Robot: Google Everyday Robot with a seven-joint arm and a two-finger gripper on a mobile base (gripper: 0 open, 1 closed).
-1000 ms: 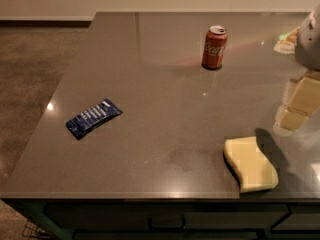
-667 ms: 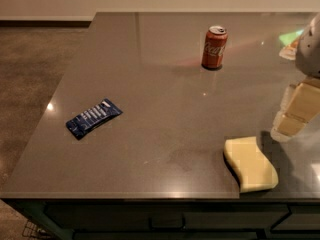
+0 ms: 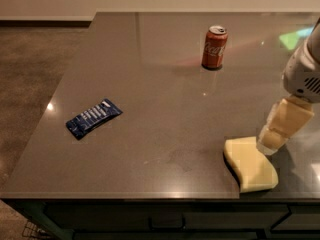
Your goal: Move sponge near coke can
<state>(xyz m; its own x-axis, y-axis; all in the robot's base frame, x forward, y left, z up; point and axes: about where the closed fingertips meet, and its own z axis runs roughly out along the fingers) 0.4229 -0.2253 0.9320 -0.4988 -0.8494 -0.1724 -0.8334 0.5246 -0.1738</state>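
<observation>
Gripper (image 3: 270, 141) is hanging at the right edge of the view, angling down and to the left from the white arm housing (image 3: 304, 75). Its cream tip is right at the far right corner of the sponge (image 3: 250, 166); whether it is touching the foam cannot be told. Whether the gripper is released or clenched cannot be told either.

The pale yellow sponge is lying flat on the dark grey table (image 3: 165, 99), near the front edge on the right side. The red coke can (image 3: 214, 47) is standing upright toward the far side of the table, well apart from the sponge. A dark blue snack wrapper (image 3: 94, 118) is lying flat on the left side, well apart from both.
</observation>
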